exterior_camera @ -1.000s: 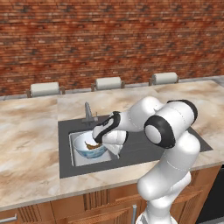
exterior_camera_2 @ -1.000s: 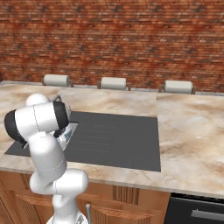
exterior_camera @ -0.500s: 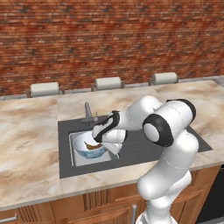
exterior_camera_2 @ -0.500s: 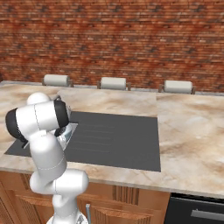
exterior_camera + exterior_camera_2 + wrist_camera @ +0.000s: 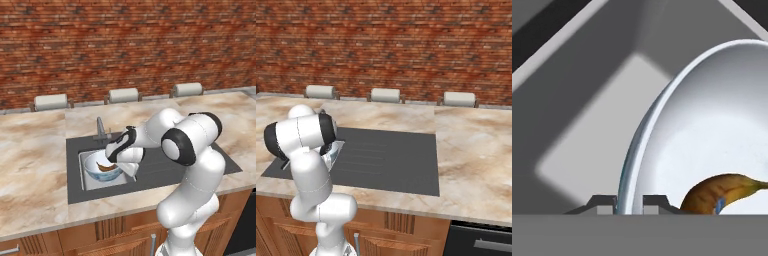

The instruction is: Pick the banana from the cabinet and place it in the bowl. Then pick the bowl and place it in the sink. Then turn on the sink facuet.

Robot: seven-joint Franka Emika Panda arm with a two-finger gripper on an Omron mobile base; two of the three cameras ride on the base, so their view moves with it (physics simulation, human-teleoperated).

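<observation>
place: kitchen | my bench (image 5: 35,165): marble top, wood doors below | sink (image 5: 102,181) with faucet (image 5: 100,129) | far wall: red brick (image 5: 125,45)

The banana (image 5: 727,192) lies in the bowl (image 5: 95,166), which sits in the sink (image 5: 90,183) before the sink facuet (image 5: 100,129).

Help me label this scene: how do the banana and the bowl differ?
The banana is brown-yellow; the bowl is white inside, with a blue outer wall. The banana is small and curved; the bowl is round and far wider. The banana lies loose inside the bowl, whose rim sits between the pincer tips. Both are in the sink.
</observation>
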